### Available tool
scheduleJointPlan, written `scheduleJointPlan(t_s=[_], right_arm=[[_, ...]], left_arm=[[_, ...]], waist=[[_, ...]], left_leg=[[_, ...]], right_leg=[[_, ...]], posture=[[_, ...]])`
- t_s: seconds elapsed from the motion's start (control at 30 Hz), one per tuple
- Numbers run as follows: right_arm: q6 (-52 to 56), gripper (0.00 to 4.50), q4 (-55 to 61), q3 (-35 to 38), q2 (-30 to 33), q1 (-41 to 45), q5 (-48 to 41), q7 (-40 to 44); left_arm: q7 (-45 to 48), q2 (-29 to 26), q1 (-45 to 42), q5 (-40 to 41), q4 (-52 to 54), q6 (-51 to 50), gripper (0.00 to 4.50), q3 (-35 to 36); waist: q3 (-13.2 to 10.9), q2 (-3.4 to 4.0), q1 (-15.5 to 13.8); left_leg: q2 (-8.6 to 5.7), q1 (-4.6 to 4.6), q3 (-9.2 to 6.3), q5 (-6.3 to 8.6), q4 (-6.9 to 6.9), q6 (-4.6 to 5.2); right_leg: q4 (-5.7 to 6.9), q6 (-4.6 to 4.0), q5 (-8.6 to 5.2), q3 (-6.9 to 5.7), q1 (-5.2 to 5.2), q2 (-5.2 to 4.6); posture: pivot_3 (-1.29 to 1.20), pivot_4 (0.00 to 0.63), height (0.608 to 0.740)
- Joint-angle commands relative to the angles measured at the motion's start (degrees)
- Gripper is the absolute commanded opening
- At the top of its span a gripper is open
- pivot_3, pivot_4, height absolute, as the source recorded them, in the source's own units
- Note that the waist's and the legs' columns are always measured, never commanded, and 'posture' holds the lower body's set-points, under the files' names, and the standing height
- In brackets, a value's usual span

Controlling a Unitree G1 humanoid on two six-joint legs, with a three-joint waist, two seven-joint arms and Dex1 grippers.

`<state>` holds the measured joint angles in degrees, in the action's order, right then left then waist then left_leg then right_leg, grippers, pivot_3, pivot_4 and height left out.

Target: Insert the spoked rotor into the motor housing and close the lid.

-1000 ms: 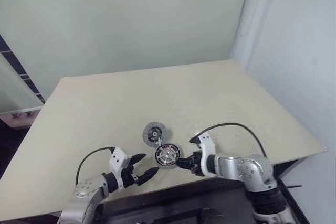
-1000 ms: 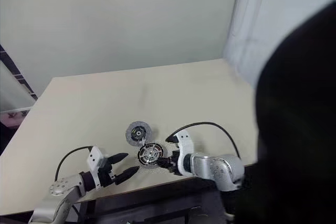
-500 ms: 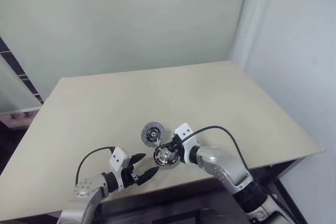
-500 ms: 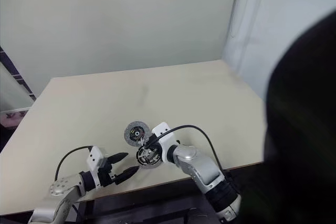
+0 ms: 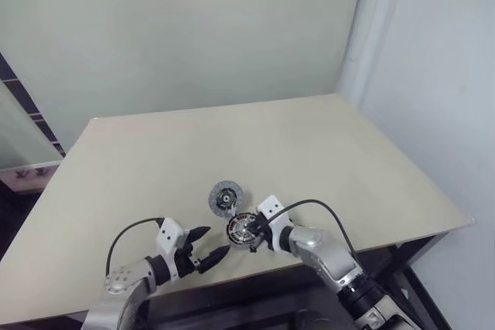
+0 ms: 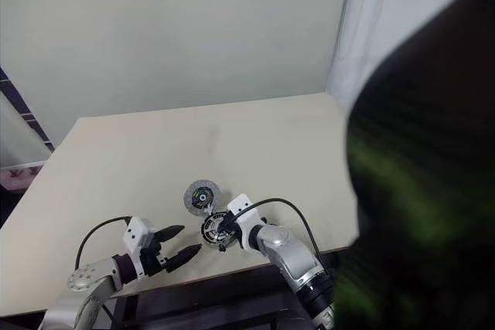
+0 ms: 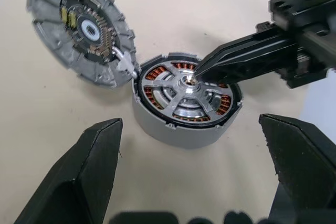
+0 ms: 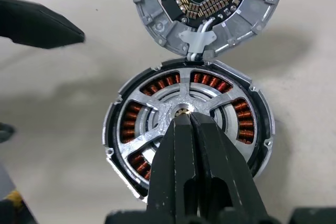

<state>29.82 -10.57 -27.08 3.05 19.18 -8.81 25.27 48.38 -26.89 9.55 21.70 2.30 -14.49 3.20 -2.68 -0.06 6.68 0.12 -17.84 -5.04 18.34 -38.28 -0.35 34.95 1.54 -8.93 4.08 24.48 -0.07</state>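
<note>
Pressing our right gripper (image 8: 184, 121), jaws closed, on the spoked rotor (image 8: 186, 129) lying flat, hub upward, in the motor housing (image 7: 178, 129); left gripper (image 7: 194, 166) jaws wide.

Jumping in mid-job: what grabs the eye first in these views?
The right gripper, shut, with its tips on the hub of the spoked rotor, which already sits inside the motor housing over the copper windings. The lid lies open right beside the housing, joined to it by a short wire, near the table's front edge. The left gripper waits open a little to the left.
</note>
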Motion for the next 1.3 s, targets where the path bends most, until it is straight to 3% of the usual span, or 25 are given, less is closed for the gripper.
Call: scheduleJointPlan(t_s=[0.03, 0.1, 0.2, 0.57, 0.77, 1.1, 1.3], right_arm=[[-0.8, 0.04, 6.2, 1.6, 0.0, 1.4, 0.1, 1.2], [-0.6, 0.04, 7.9, 1.4, 1.0, 1.6, 1.0, 1.7], [5.9, 0.61, 10.8, 3.9, 1.6, 1.4, -1.4, 2.0], [20.9, 4.48, 9.9, 18.3, 2.4, 2.3, -8.1, -0.3], [24.2, 4.48, 10.2, 19.0, 3.5, 3.1, -8.1, 0.0], [8.9, 4.48, 18.4, -7.9, 21.8, 9.9, 7.3, 15.6], [0.5, 4.48, 19.1, -17.1, 24.7, 14.7, 15.4, 22.7]], left_arm=[[-1.1, 0.5, -1.2, 2.0, 2.2, -1.9, 4.5, 1.1], [-1.6, 0.4, -1.1, 2.1, 2.6, -2.9, 4.5, 1.1], [-1.6, 0.6, -0.9, 1.9, 2.5, -2.0, 4.5, 1.2], [-0.3, 0.8, -0.7, 1.6, 0.4, 3.4, 4.5, 1.6], [0.2, 0.6, -1.0, 1.3, -0.2, 4.2, 4.5, 1.2], [2.1, -2.1, -0.2, 0.0, 0.6, 2.8, 4.5, 0.0], [3.9, -5.0, 1.1, 0.1, 1.9, 1.3, 4.5, 0.2]], waist=[[0.0, 0.0, 0.0], [0.0, -0.01, 0.0], [0.0, -0.01, 0.0], [0.0, 0.0, 0.0], [0.0, 0.02, 0.0], [-0.1, 0.04, 0.0], [-0.1, -0.01, 0.0]], left_leg=[[0.01, 0.0, -0.01, 0.0, 0.01, 0.0], [0.01, 0.0, -0.02, 0.0, 0.04, 0.0], [0.0, -0.01, -0.03, 0.01, 0.08, -0.01], [-0.01, -0.05, -0.01, 0.01, 0.08, -0.01], [0.0, -0.07, 0.01, 0.02, 0.08, -0.01], [-0.01, -0.08, 0.03, 0.02, 0.09, -0.01], [0.03, -0.07, 0.0, 0.02, 0.16, -0.01]], right_leg=[[0.01, 0.0, 0.0, 0.0, 0.0, 0.01], [0.01, 0.01, 0.0, 0.0, 0.0, 0.01], [-0.01, 0.01, 0.0, 0.0, 0.01, 0.0], [-0.04, 0.0, 0.0, 0.0, 0.02, 0.0], [-0.05, 0.0, 0.0, 0.01, 0.04, 0.0], [-0.14, 0.0, -0.02, -0.02, 0.05, -0.02], [-0.13, 0.0, -0.02, -0.08, 0.1, -0.01]], posture=[[0.0, 0.0, 0.74], [0.0, 0.0, 0.74], [0.0, 0.0, 0.74], [0.0, 0.0, 0.74], [0.0, 0.0, 0.74], [0.0, 0.0, 0.74], [0.0, 0.0, 0.74]])
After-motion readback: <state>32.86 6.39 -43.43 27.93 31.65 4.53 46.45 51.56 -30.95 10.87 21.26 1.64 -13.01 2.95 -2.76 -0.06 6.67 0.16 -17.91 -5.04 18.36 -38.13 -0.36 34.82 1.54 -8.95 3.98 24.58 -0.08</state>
